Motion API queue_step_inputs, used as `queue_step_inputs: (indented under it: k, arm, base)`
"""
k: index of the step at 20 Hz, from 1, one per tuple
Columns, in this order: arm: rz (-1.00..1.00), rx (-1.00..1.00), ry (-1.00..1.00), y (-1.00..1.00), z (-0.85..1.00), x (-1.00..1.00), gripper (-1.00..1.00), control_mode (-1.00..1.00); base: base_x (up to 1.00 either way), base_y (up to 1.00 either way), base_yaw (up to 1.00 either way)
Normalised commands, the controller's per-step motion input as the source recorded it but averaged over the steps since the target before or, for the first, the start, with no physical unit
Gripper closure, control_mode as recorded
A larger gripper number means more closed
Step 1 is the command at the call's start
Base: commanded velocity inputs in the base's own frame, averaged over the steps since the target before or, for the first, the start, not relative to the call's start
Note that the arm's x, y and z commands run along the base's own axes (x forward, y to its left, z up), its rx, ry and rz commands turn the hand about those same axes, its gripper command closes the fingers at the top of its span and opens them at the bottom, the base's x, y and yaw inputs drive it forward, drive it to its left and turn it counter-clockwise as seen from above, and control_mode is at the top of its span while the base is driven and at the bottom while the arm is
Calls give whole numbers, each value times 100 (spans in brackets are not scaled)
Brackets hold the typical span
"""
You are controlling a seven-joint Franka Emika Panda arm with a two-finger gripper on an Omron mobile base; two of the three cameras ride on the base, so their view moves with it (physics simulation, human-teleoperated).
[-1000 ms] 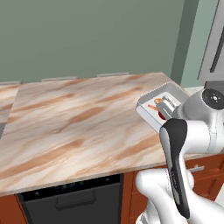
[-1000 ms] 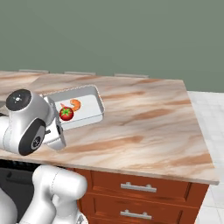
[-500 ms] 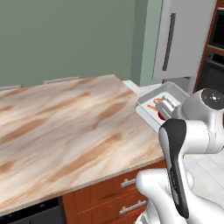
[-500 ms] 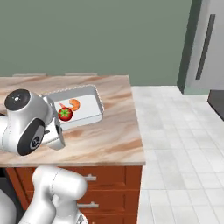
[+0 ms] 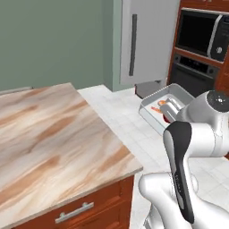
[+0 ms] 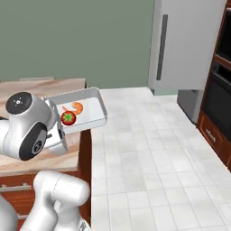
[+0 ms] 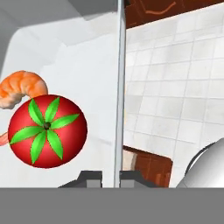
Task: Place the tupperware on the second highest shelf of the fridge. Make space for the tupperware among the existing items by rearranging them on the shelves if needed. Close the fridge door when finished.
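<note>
- You see the hand (image 7: 110, 176) pinching the thin side wall of the tupperware (image 7: 78, 61); in the hand view the wall stands as a narrow upright line right between the two finger tips (image 7: 91, 176), which are pressed almost together on it.
- The tupperware (image 6: 88, 109) is lifted in the air, held by the hand at its near rim. In the right base view it hangs past the edge of the bench (image 6: 43, 86), partly over the white tiled floor (image 6: 149, 149).
- Inside the tupperware, just on the left of the hand in the hand view, lies a red tomato (image 7: 47, 131) with a green star top. Behind it, touching it, is an orange curved piece (image 7: 22, 89) that looks like a shrimp.
- In the left base view the tupperware (image 5: 154, 103) shows just beyond the white wrist of the arm, and the wrist hides part of it.
- The fridge (image 5: 145, 42) stands well ahead of the hand, far across the floor. Its fridge door (image 6: 191, 43) is open, with the dark vertical handle (image 5: 133, 44) on the front.
- To the right of the fridge you see the black wall ovens (image 5: 203, 44) in a red-brown cabinet.
- The bench (image 5: 53, 138) has a marbled brown and cream top, and it lies on the left of the hand in the left base view, with a drawer handle (image 5: 74, 212) under its edge.
</note>
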Motion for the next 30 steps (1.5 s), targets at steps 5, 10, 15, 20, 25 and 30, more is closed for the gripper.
queue_step_inputs:
  k: [5, 10, 15, 20, 25, 30]
  arm:
    - [0, 0, 0, 0, 0, 0, 100, 100]
    - [0, 0, 0, 0, 0, 0, 100, 100]
    - [0, 0, 0, 0, 0, 0, 100, 100]
    - [0, 0, 0, 0, 0, 0, 100, 100]
    - [0, 0, 0, 0, 0, 0, 100, 100]
    - [0, 0, 0, 0, 0, 0, 100, 100]
  base:
    - [71, -85, 0]
    - [78, -66, 0]
    - [100, -6, 18]
    - [100, 0, 31]
    - [100, -5, 20]
    - [100, -7, 5]
